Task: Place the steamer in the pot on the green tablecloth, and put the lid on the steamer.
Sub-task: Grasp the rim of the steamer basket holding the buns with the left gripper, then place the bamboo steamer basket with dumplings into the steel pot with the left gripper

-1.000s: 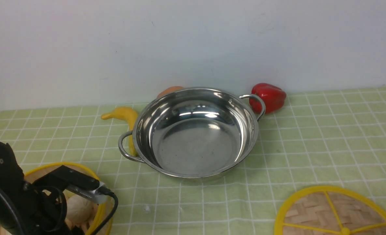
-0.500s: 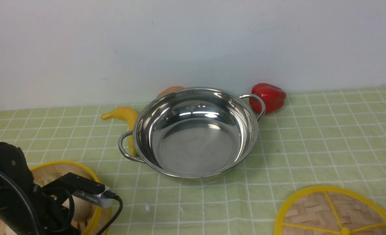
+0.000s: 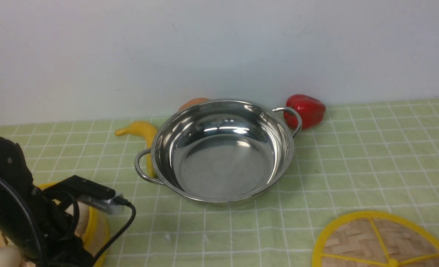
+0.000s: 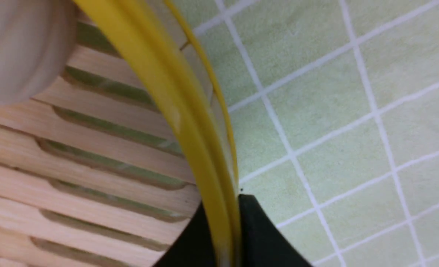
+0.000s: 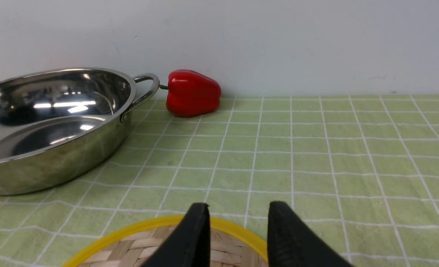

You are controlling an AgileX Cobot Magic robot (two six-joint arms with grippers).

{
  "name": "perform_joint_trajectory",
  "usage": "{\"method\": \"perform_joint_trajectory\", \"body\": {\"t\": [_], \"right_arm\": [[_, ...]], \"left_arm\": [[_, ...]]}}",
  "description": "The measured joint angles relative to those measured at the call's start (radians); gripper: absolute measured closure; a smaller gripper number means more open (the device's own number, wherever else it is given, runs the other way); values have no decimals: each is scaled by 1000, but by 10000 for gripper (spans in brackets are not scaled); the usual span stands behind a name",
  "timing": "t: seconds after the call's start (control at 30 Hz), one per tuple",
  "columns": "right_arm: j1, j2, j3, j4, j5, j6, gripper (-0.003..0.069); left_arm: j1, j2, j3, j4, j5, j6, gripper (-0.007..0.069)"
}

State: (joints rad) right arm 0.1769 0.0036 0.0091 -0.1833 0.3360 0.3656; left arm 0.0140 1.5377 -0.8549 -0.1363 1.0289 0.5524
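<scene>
The steamer [image 3: 93, 227], a bamboo basket with a yellow rim, is at the near left on the green tablecloth [image 3: 371, 155], mostly hidden behind my left arm. In the left wrist view my left gripper [image 4: 226, 226] is shut on the steamer's yellow rim [image 4: 174, 107], with the slatted floor [image 4: 93, 167] and a pale bun [image 4: 19, 48] beside it. The empty pot [image 3: 223, 155] stands in the middle. The lid [image 3: 382, 241] lies flat at the near right. My right gripper [image 5: 238, 222] is open and empty well above the table.
A yellow banana [image 3: 139, 131] lies against the pot's left handle. A red pepper [image 3: 304, 110] sits by the right handle and an orange object [image 3: 193, 103] behind the pot. A white wall closes the back.
My left arm dipped onto the steamer's rim, then rose and shifted left. The gripped side of the steamer has come up and a pale bun now shows at the bottom left.
</scene>
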Motion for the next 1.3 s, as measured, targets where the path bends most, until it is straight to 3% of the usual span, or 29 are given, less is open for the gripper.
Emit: {"method": "perform_joint_trajectory", "body": {"t": [0.23,0.47,0.7,0.93,1.3], "right_arm": [[0,0,0,0,0,0,419],[0,0,0,0,0,0,419],[0,0,0,0,0,0,419],[0,0,0,0,0,0,419],[0,0,0,0,0,0,419]], "left_arm": [[0,-19,-246,39,172,-19,592],[-32,-16,-493,65,206,24,592],[-249,101,-710,75,208,81,592],[-457,275,-842,106,224,218,592],[-512,439,-895,97,224,261,592]]}}
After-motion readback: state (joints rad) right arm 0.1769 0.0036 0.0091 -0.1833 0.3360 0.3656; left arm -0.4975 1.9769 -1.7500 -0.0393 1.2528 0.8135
